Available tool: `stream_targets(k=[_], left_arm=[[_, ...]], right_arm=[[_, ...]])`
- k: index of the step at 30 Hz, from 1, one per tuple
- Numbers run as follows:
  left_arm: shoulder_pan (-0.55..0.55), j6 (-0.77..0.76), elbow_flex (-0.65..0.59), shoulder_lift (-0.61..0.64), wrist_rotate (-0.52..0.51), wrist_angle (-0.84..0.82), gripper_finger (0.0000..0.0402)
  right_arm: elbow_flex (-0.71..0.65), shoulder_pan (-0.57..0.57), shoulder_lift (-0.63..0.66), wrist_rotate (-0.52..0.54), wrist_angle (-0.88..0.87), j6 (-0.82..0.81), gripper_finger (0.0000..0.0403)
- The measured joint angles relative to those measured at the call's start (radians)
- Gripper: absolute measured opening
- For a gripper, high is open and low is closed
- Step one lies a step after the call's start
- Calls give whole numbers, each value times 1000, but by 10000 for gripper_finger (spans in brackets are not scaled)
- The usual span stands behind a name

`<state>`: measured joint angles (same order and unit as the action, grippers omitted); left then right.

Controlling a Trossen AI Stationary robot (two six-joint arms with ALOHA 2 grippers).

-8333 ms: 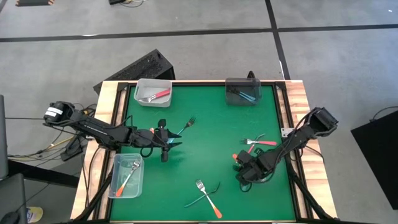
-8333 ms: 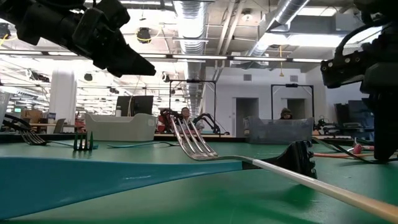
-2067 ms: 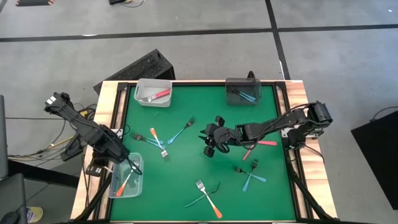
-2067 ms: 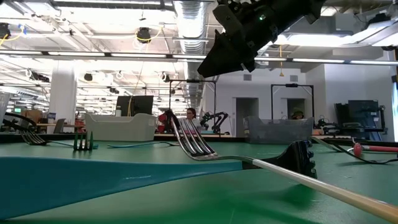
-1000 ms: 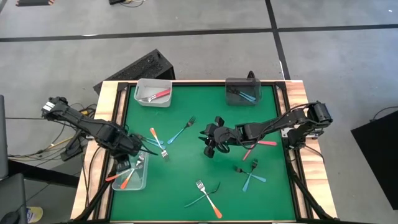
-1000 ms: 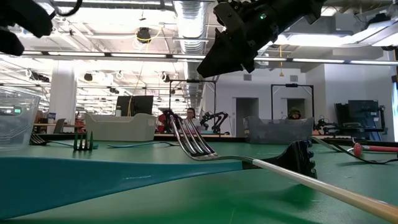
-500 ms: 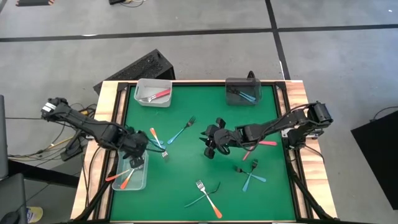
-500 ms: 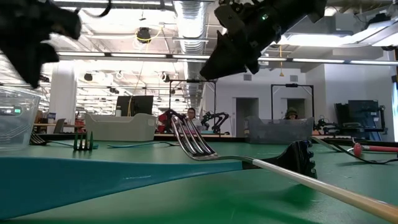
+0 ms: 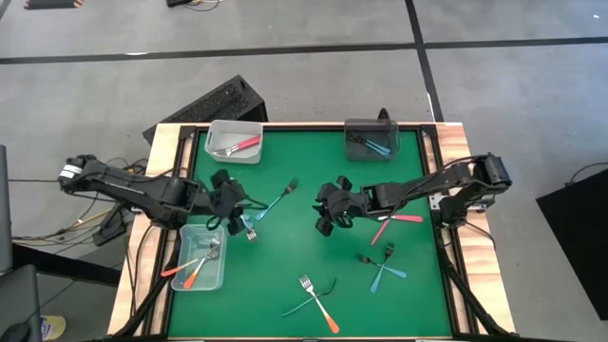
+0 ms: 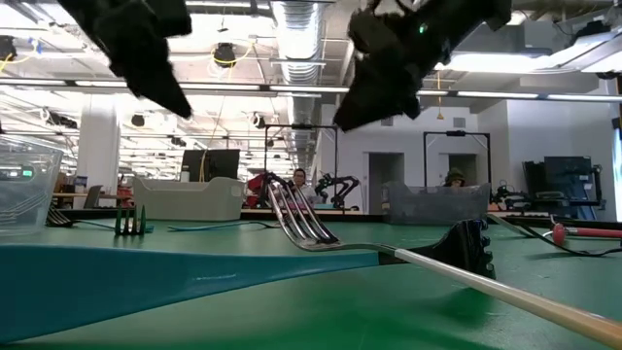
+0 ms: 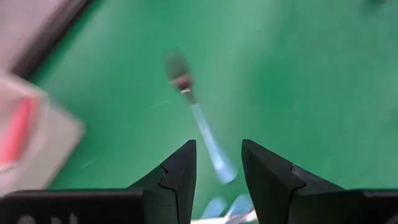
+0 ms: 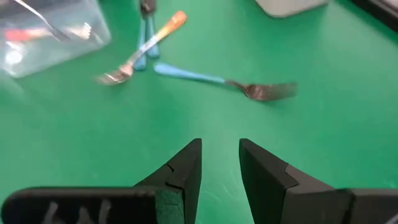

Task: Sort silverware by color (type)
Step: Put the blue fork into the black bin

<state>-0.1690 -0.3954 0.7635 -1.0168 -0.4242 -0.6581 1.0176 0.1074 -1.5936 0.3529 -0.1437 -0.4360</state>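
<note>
Sorting was judged to be partly done, with most of the silverware still loose on the green table (image 9: 313, 171). Three bins had been loaded: the light grey bin (image 9: 235, 141) at eleven o'clock held a red-handled piece, the dark grey bin (image 9: 370, 140) at one o'clock held blue-handled ones, and the clear bin (image 9: 199, 258) at eight o'clock held orange-handled forks. Left on the mat were a crossed cluster (image 9: 237, 217) of blue and orange handles at nine o'clock, a blue fork (image 9: 277, 199) just beside it, a red-handled pair (image 9: 391, 222) at three o'clock, a blue pair (image 9: 385, 268) at four o'clock, and a crossed orange-and-blue pair (image 9: 316, 299) at six o'clock.

Open room was seen across the centre and along the far edge between the bins. The left gripper (image 9: 228, 195) hung over the nine o'clock cluster, jaws slightly apart and empty. The right gripper (image 9: 332, 211) hovered near centre, jaws likewise parted, nothing held.
</note>
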Motion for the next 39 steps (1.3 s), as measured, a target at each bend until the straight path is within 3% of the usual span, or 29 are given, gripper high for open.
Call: stream_targets(k=[6, 12, 17, 23, 27, 39], left_arm=[[118, 72, -202, 1, 169, 457, 116], [248, 145, -247, 31, 184, 668, 120], [377, 216, -247, 41, 184, 678, 144], [488, 256, -247, -29, 181, 676, 186], [514, 219, -247, -85, 182, 676, 198], [488, 121, -247, -130, 182, 704, 197]], right_arm=[[1, -35, 40, 38, -87, -11, 133], [1, -114, -1, 90, -64, -28, 133], [0, -196, -77, 43, 13, -28, 133], [0, -287, -193, -106, 194, -14, 133], [6, -331, -262, -163, 294, -36, 133], [147, -364, -401, -253, 289, -27, 133]])
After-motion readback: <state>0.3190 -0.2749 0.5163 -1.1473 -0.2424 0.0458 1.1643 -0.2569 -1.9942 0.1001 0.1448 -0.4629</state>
